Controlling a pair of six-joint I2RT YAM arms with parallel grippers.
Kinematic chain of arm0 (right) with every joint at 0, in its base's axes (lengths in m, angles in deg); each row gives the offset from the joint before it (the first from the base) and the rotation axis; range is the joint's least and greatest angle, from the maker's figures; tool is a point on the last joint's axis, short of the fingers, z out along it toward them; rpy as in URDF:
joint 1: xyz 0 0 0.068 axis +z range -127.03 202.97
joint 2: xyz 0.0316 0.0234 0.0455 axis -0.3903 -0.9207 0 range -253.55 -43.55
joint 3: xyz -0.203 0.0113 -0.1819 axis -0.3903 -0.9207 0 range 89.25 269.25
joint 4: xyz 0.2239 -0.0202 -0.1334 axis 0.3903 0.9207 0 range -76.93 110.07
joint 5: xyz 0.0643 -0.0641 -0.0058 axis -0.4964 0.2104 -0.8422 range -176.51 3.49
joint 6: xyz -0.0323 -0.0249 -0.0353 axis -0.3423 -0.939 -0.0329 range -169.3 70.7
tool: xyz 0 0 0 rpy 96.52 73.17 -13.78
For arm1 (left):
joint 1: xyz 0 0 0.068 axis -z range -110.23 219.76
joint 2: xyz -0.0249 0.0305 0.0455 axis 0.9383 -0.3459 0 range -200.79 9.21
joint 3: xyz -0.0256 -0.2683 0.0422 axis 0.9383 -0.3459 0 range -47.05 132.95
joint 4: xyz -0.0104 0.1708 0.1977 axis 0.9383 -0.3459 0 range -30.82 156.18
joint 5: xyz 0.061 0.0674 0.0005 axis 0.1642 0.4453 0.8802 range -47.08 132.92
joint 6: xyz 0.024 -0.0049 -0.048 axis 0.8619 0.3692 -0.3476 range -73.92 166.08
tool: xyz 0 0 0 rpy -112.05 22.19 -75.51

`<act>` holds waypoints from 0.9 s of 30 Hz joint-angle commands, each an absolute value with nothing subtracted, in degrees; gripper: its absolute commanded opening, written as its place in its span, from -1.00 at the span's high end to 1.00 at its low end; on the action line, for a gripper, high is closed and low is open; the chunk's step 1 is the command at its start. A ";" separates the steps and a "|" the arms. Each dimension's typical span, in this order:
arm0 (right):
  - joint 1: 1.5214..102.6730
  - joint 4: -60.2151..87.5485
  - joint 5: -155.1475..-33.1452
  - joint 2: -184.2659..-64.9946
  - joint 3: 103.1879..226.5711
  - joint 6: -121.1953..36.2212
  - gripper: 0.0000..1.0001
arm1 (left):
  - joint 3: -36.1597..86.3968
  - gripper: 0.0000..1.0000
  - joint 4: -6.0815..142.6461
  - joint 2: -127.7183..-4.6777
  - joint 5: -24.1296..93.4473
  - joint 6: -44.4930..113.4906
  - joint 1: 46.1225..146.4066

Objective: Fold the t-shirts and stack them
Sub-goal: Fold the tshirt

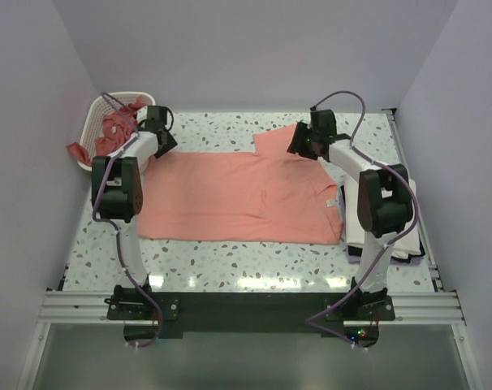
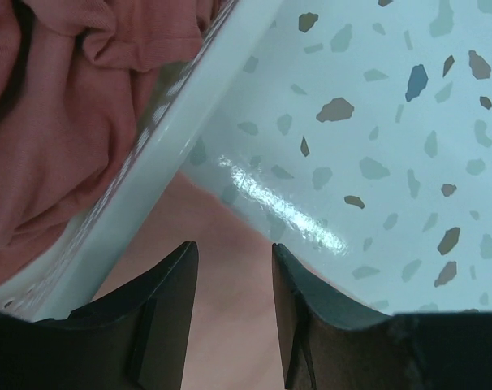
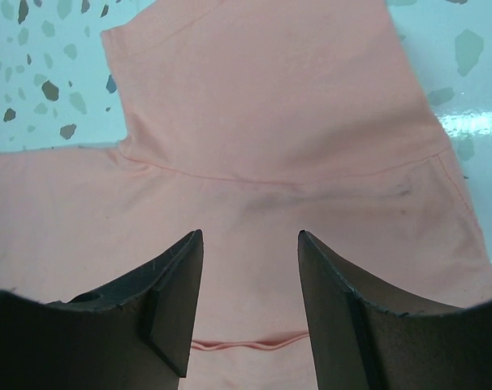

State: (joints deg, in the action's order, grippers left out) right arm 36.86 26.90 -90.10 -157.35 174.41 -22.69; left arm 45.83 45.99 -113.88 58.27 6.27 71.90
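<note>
One salmon-pink t-shirt point(image 1: 246, 199) lies spread flat across the middle of the table. My left gripper point(image 1: 166, 143) hovers at its far left corner, beside the basket. In the left wrist view its jaws point(image 2: 234, 260) stand open over pink cloth point(image 2: 230, 325), gripping nothing. My right gripper point(image 1: 299, 146) is over the shirt's far right shoulder. The right wrist view has this gripper point(image 3: 250, 240) open above the shirt, and the sleeve point(image 3: 262, 81) stretches out flat beyond the fingertips. More pink t-shirts point(image 1: 120, 126) are bunched in the basket.
The white lattice basket point(image 1: 96, 114) stands at the far left corner, with its rim point(image 2: 165, 146) close by my left fingers. A pink shirt hangs over its left side. A pile of white cloth point(image 1: 408, 248) lies under my right arm near the table's right edge.
</note>
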 commanded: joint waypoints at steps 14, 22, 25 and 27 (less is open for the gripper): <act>29.39 15.97 -95.29 -161.76 174.94 -19.33 -0.09 | 52.88 0.08 41.48 -120.25 71.31 3.19 72.23; 29.12 14.48 -96.00 -162.03 174.32 -19.16 -0.09 | 54.37 0.10 40.69 -122.27 72.45 1.61 72.49; 29.03 14.30 -96.00 -161.76 174.50 -19.33 -0.09 | 54.55 0.12 40.69 -122.63 72.54 1.08 72.58; 28.95 14.39 -96.00 -161.68 174.41 -19.51 -0.09 | 54.99 0.14 40.08 -122.80 72.71 0.56 72.75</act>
